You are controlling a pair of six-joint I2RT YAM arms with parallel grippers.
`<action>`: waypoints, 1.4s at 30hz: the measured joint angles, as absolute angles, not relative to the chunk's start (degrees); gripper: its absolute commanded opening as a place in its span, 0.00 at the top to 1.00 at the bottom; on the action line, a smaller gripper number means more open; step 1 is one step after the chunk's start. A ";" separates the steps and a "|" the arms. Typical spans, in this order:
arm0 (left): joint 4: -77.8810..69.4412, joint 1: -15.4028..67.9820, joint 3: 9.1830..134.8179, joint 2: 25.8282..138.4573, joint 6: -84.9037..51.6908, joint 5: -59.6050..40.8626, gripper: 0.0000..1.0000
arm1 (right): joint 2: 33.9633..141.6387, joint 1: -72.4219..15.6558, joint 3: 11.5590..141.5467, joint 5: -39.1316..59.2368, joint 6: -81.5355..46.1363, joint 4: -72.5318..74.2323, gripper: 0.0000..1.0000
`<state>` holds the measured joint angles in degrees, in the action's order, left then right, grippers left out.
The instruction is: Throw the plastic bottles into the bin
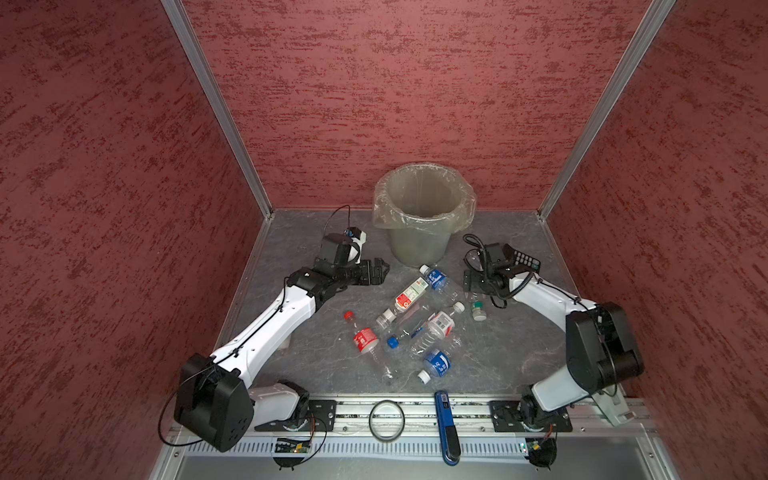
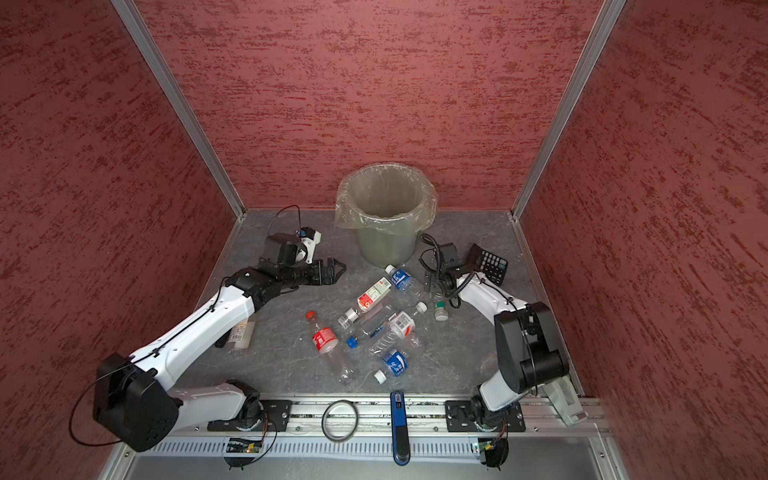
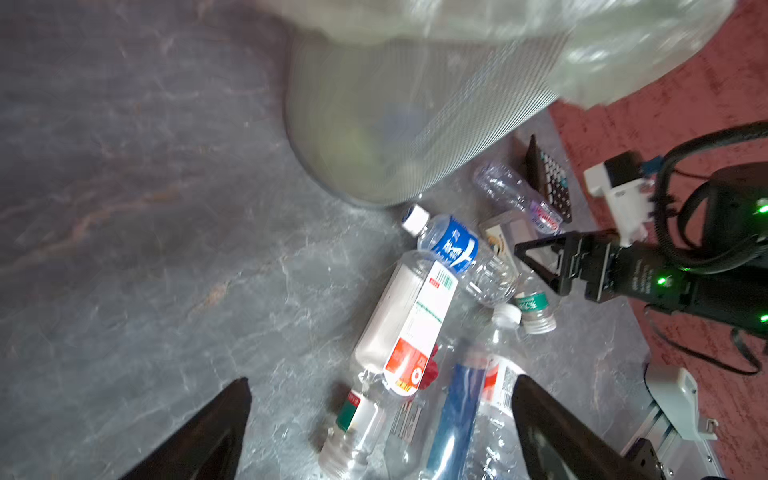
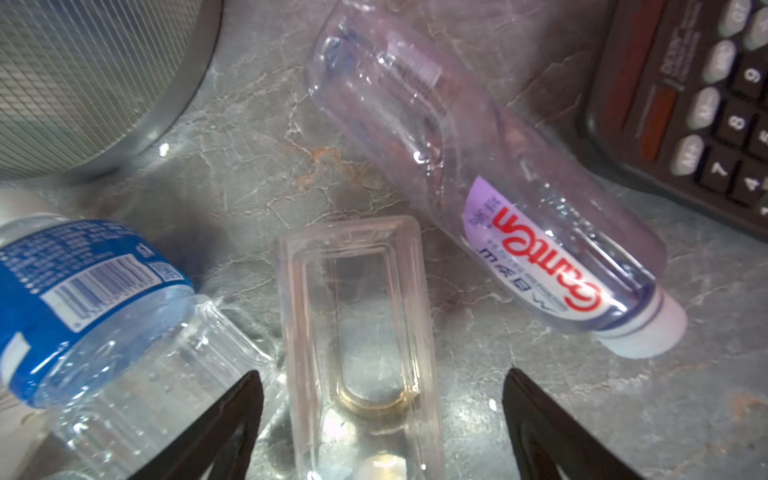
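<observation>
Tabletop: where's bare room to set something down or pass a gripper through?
Bare: the table between the front blue-label bottle and the right arm; the strip between the left arm and the red-capped bottle; the far corner behind the left gripper. Crowded: the bottle pile before the bin, through to the calculator.

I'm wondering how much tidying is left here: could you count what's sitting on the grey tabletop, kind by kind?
Round plastic bottles: 9
Rectangular clear bottle: 1
Bin: 1
Calculator: 1
Total: 12
</observation>
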<state>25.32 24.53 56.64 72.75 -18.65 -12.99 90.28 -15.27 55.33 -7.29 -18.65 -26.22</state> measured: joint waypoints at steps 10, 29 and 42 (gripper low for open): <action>25.23 24.53 53.54 72.71 -20.21 -13.43 0.02 | 94.78 -14.90 57.71 -7.22 -17.12 -25.04 0.25; 23.27 25.21 51.81 72.75 -22.79 -15.38 0.02 | 97.54 -14.87 57.71 -6.44 -16.16 -25.12 0.37; 23.09 25.74 51.31 72.75 -23.75 -15.20 0.02 | 88.01 -15.35 57.71 -6.98 -16.53 -26.09 0.53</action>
<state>23.09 25.74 51.31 72.75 -23.75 -15.20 88.01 -15.35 57.71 -6.98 -16.53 -26.09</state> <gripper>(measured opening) 0.982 0.523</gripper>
